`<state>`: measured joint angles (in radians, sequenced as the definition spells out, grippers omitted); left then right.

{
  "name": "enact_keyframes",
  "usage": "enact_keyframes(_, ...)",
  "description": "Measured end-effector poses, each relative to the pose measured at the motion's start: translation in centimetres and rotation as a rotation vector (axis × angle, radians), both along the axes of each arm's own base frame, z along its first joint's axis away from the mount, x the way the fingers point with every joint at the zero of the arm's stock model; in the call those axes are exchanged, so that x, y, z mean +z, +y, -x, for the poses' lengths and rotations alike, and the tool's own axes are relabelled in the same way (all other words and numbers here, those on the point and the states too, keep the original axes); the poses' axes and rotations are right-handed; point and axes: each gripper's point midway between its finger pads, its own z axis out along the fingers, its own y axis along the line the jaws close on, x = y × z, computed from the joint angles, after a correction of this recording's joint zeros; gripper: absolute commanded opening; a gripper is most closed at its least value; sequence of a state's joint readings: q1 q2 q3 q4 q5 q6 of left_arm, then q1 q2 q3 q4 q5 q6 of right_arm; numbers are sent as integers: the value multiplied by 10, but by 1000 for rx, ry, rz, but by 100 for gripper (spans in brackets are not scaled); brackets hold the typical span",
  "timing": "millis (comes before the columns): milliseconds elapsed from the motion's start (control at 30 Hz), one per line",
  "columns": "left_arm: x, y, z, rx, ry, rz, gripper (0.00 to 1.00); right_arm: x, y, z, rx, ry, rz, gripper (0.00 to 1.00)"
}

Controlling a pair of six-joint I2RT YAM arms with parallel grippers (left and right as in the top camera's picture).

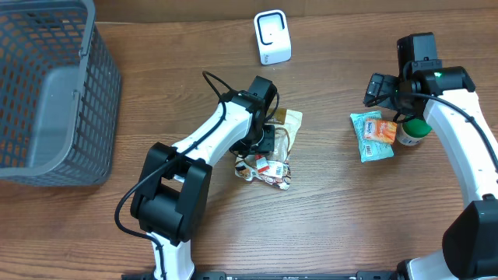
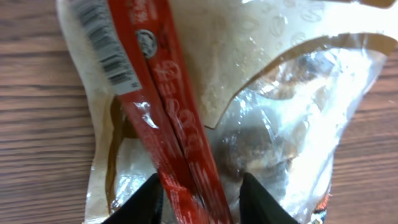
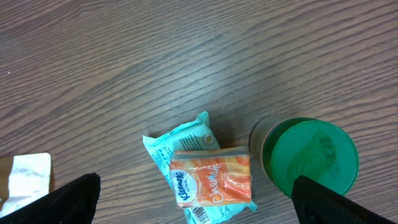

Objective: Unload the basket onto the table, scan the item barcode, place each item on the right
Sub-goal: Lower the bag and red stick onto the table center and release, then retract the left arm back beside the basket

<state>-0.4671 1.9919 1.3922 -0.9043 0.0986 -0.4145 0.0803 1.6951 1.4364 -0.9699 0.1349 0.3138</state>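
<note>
A brown wood-grain table (image 1: 156, 54) is carrying everything here, and near its middle a crinkly pouch (image 2: 280, 50), part tan paper and part clear film, is lying flat with its barcode (image 2: 102, 40) facing up at one corner. A glossy red stick pack (image 2: 174, 124) is lying diagonally across the pouch, and the left hand (image 2: 200, 199) is hovering over it with its fingers partly spread, one on each side of the red pack. Just beside the left hand, the pouch's printed end is showing. A small white box-shaped device (image 1: 272, 37) is standing upright at the far edge. To the right, the right hand (image 3: 194, 186) is hanging fully spread above a teal tissue pack (image 3: 180, 140) with an orange packet (image 3: 211, 180) on it, beside a round green-lidded jar (image 3: 311, 158). Far left, a grey mesh basket (image 1: 93, 101) is showing its solid floor.
</note>
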Motion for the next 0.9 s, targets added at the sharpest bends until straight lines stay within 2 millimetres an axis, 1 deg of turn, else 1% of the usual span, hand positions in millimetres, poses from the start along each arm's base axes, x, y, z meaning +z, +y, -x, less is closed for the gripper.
enact_keyframes(100,2,-2,4,-5,18,3,38,0,0,0,0,0,1,100)
enact_keyframes(200,15,-3,2,-4,27,6,43,0,0,0,0,0,0,100)
enact_keyframes(367,53,-7,-16,5,-7,24,46,0,0,0,-1,0,0,100)
enact_keyframes(433,69,-7,-24,9,-25,32,49,0,0,0,0,1,0,100)
enact_keyframes(467,78,-7,-28,14,-38,38,51,0,0,0,0,0,0,100)
enact_keyframes(533,92,-7,-36,11,-63,48,67,0,0,0,0,0,0,100)
enact_keyframes(567,97,-6,-39,9,-74,52,84,0,0,0,0,0,0,100)
enact_keyframes(600,102,-5,-41,8,-81,54,98,0,0,0,0,0,0,100)
enact_keyframes(667,109,-2,-46,23,-91,61,100,0,0,0,-1,0,0,100)
enact_keyframes(733,111,4,-49,39,-92,62,100,0,0,0,-1,-1,0,100)
enact_keyframes(833,111,18,-53,71,-85,57,100,0,0,0,0,0,0,100)
enact_keyframes(900,111,31,-58,105,-87,56,100,0,0,0,0,0,0,100)
